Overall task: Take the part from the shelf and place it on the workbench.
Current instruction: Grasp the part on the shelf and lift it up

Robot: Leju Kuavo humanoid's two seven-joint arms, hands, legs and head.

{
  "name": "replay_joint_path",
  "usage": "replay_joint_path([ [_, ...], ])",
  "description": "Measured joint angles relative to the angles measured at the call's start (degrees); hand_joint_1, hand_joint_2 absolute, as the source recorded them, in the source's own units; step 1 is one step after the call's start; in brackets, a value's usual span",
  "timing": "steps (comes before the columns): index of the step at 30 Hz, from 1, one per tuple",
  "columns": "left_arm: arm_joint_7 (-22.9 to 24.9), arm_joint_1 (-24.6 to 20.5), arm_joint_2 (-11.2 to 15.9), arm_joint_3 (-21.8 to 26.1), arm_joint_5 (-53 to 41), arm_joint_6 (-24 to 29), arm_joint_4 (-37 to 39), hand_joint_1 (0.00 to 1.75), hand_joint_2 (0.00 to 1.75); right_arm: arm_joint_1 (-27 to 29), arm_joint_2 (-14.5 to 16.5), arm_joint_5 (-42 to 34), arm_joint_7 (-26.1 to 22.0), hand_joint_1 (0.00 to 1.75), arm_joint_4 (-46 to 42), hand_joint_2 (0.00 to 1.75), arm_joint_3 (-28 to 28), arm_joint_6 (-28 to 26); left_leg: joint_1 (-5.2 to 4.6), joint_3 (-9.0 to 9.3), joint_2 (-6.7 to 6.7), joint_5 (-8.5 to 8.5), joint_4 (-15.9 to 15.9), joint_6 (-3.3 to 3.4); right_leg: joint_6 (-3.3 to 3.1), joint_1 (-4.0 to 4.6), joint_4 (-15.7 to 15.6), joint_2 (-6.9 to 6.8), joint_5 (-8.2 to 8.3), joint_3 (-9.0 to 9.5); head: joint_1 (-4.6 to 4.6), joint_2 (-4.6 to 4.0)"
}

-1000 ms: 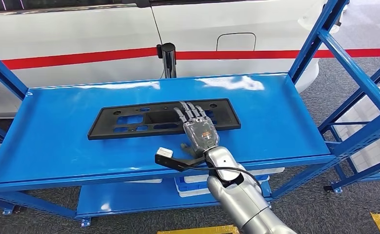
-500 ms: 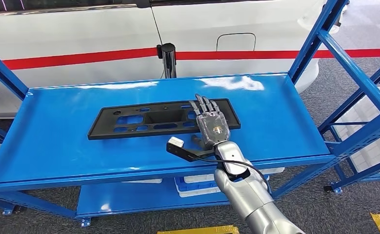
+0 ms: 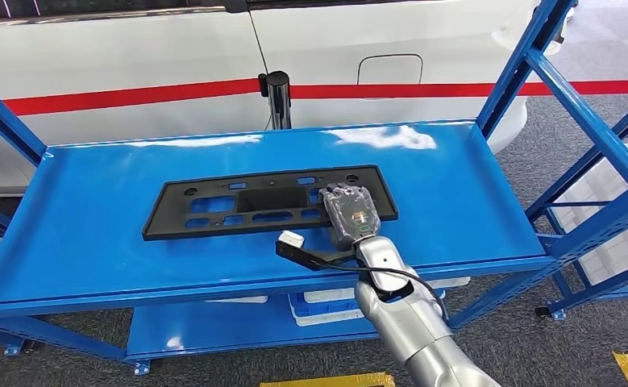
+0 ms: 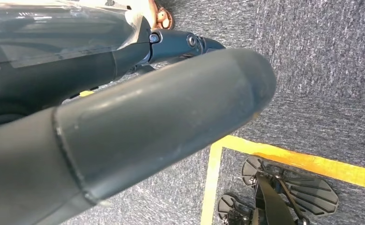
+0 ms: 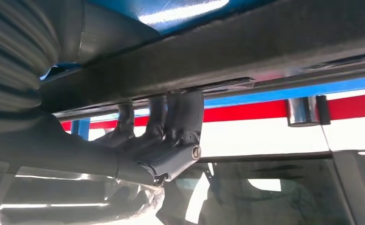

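1. The landmark is the blue metal shelf (image 3: 93, 234), a wide painted tray board on blue uprights. Behind the shelf stands a white car body behind a red barrier belt.
2. The left hand (image 4: 124, 126) hangs away from the shelf, over grey carpet with a yellow floor line (image 4: 288, 159). Its wrist view shows a thick grey thumb close to the camera, and this hand is open and holds nothing, but I cannot tell exactly how far it is open.
3. The long flat black plastic part with cut-out holes (image 3: 238, 205) lies in the middle of the shelf. Compared with half a second ago, its left end sits a little nearer the front edge of the shelf, so I judge that the part is starting to move.
4. The right hand (image 3: 348, 211) is over the right end of the part. One second ago its fingers lay stretched flat; now they are curled down on the part. In the right wrist view the dark fingers (image 5: 180, 117) hook over the part's edge (image 5: 264, 51), so the hand grips it.
5. In my judgement the grasp is just made; lifting and carrying to the workbench are not yet done.
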Motion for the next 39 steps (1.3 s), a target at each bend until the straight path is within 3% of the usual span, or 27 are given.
replay_joint_path([
  [9, -3.65, -0.02, -0.02, 1.41, 0.57, -1.46, 0.00, 0.00, 0.00, 1.25, 0.23, -2.07, -2.80, 1.75, -1.43, 1.75, -0.35, 0.01, 0.00, 0.00, 0.00, 0.00, 0.00, 0.00, 0.00, 0.00, 0.00, 0.00, 0.00, -0.01, -0.01, 0.00],
  [16, -13.25, -0.05, -0.15, 2.86, 1.55, -4.17, -0.02, 0.00, 0.00, 3.99, -0.14, -6.05, -4.99, 1.75, -7.01, 1.75, -1.31, 0.60, -0.01, -0.02, 0.00, 0.00, 0.00, 0.00, 0.00, -0.02, 0.00, 0.00, 0.00, -0.03, 0.00, -0.01],
  [21, -16.36, -0.05, -0.30, 3.28, 1.60, -5.00, -0.02, 0.00, 0.00, 5.17, -0.44, -7.24, -5.75, 1.75, -10.64, 1.75, -1.67, 0.95, -0.01, -0.02, 0.00, 0.00, 0.01, 0.00, 0.00, -0.02, 0.00, 0.00, 0.00, -0.04, -0.01, 0.00],
  [26, -24.08, -0.19, -0.52, 4.59, 3.00, -10.66, -0.02, 0.00, 0.00, 7.35, -1.08, -10.74, -7.74, 1.75, -18.93, 1.75, -1.87, 0.69, -0.01, -0.05, -0.01, 0.00, 0.02, 0.00, 0.00, -0.02, 0.00, 0.00, 0.00, -0.05, -0.01, 0.00],
  [32, -25.69, -0.31, -0.57, 5.16, 1.52, -14.27, -0.02, 0.00, 0.00, 9.47, -2.80, -11.73, -7.98, 1.75, -33.35, 1.75, -1.15, 0.55, -0.01, -0.08, 0.00, -0.03, 0.01, -0.01, 0.00, -0.03, 0.00, 0.00, -0.01, -0.08, -0.01, -0.01],
  [38, -25.80, -0.48, -0.57, 5.20, 0.98, -14.47, -0.02, 0.00, 0.00, 10.26, -4.07, -11.85, -8.09, 1.75, -38.84, 1.75, -0.58, 0.26, 0.00, -0.05, 0.00, -0.04, 0.01, -0.01, 0.00, -0.02, 0.00, 0.00, -0.01, -0.06, -0.01, -0.01],
  [39, -25.85, -0.49, -0.57, 5.20, 0.65, -14.44, -0.02, 0.00, 0.44, 10.31, -4.27, -11.85, -8.27, 1.75, -39.31, 1.75, -0.47, -0.11, 0.00, -0.05, 0.00, -0.04, 0.01, -0.01, 0.00, -0.02, 0.00, 0.00, 0.00, -0.05, -0.01, -0.01],
])
